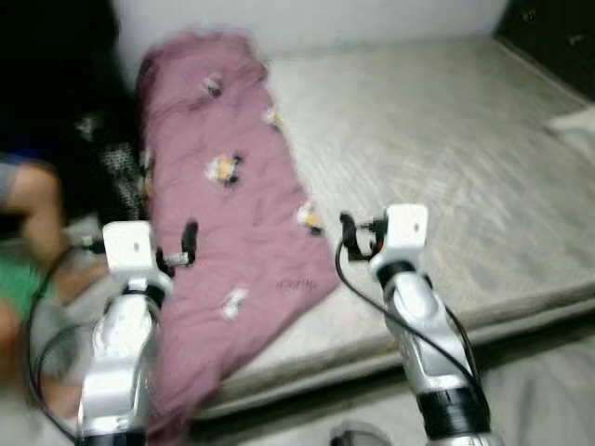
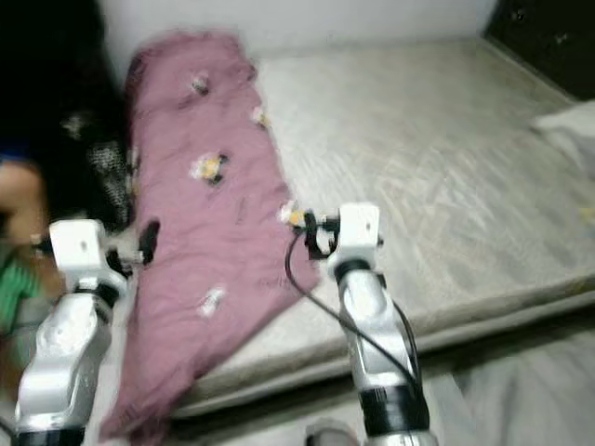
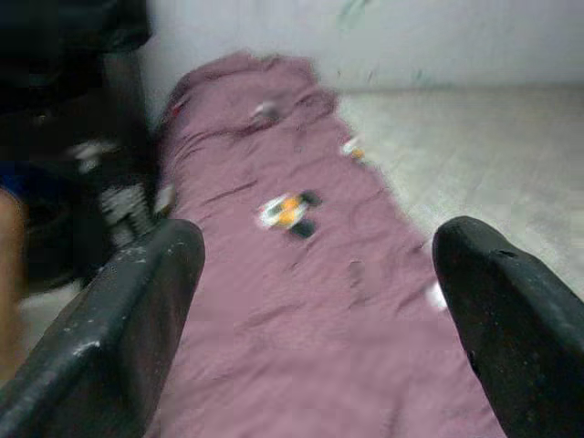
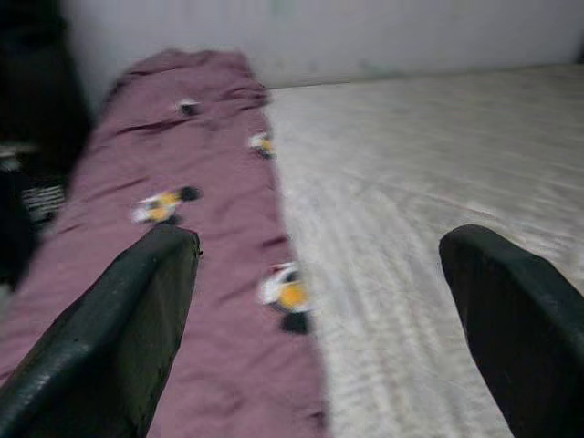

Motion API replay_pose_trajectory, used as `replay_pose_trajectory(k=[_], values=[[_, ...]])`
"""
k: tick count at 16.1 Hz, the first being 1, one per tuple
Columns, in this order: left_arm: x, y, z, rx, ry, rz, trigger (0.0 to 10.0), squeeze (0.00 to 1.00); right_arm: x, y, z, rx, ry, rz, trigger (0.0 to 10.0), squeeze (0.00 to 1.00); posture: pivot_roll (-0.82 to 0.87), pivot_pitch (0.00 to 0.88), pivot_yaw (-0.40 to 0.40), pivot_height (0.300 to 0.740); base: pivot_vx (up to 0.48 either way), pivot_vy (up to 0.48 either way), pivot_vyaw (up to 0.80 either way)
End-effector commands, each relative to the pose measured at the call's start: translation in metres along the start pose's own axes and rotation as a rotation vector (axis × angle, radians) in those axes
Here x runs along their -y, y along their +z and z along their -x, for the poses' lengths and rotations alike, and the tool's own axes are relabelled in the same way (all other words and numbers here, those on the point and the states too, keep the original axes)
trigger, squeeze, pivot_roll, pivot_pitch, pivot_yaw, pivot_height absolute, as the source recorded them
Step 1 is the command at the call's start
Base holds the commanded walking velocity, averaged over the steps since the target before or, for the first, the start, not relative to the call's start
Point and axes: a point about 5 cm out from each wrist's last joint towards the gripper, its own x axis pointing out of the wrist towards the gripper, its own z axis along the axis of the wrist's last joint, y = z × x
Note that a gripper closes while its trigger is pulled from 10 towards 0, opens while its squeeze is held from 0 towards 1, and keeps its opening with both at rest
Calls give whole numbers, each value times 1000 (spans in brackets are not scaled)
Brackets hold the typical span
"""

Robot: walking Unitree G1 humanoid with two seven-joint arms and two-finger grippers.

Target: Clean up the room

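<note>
Pink blanket (image 1: 223, 214) is lying along the bed's (image 1: 446, 167) left side. The left gripper is hovering over its near end, the right gripper (image 4: 319, 301) just off its edge above the mattress, both with jaws spread wide, gripping nothing.

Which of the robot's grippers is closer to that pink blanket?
Left. The left gripper hangs over the pink blanket; the right gripper sits just off its edge, above the mattress.

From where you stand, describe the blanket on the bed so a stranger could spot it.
Find the pale grey mattress against the white wall. Along its left edge lies the blanket, a long crumpled strip hanging over the near corner. It is mauve-pink, dotted with small white-and-yellow patches.
</note>
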Motion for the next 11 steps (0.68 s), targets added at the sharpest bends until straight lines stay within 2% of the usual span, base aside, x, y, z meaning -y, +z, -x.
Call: replay_pose_trajectory(k=[1,11], values=[[8,-2,0,-10,-22,10,10000,0,12,-3,3,-13,-38,12,10000,0,-50,47,28,740,326,0,0],[6,-5,-3,-28,17,40,10000,0,14,-2,1,-15,-46,11,10000,0,-53,56,24,740,0,0,0]])
